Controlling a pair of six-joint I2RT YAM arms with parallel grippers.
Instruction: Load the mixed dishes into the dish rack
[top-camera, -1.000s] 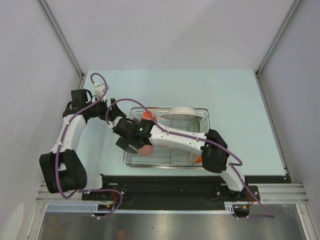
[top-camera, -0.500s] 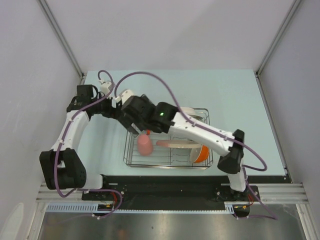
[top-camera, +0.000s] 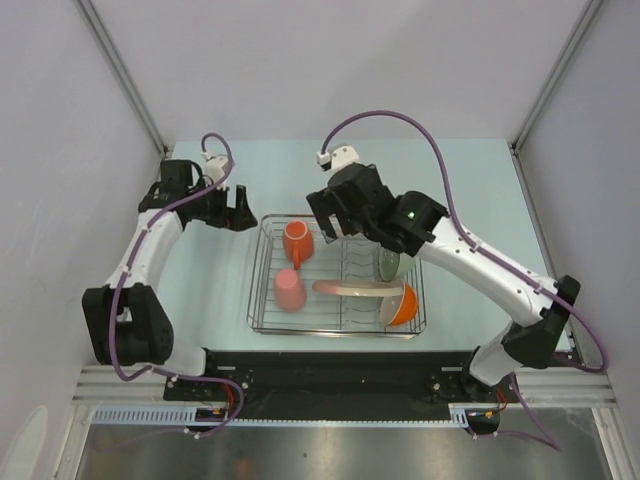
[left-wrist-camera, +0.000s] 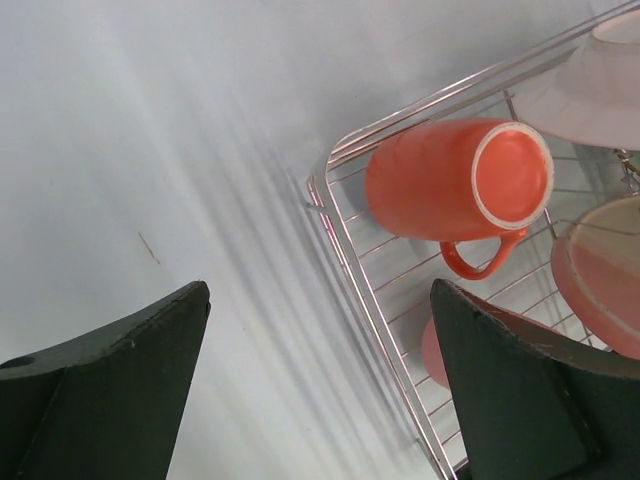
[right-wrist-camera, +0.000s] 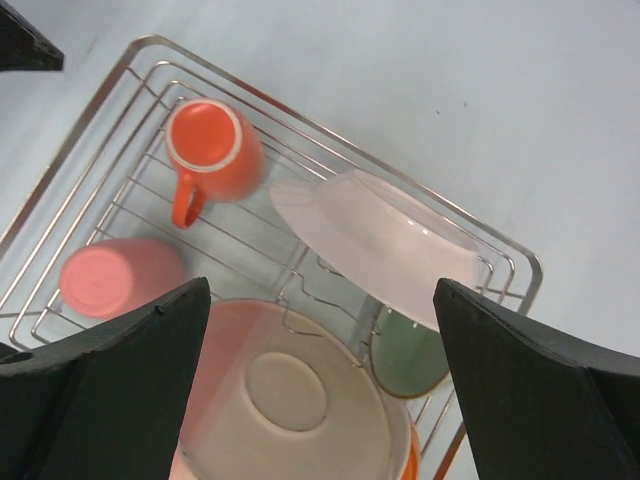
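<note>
Dishes are all in the chrome wire dish rack (top-camera: 254, 292). Left hand (left-wrist-camera: 320, 290) is open and empty beside its far-left corner; right hand (right-wrist-camera: 322, 285) is open and empty above it. Risk: the white shallow bowl (right-wrist-camera: 385, 245) leans on the far tines and the pink-and-cream plate (right-wrist-camera: 290, 395) lies slanted, so an arm brush could topple either. The right wrist view shows that bowl; in the top view the arm hides it.

Pale teal table (top-camera: 470, 180): chrome wire dish rack (top-camera: 335, 262) stands on it, near front edge, roughly centred.
</note>
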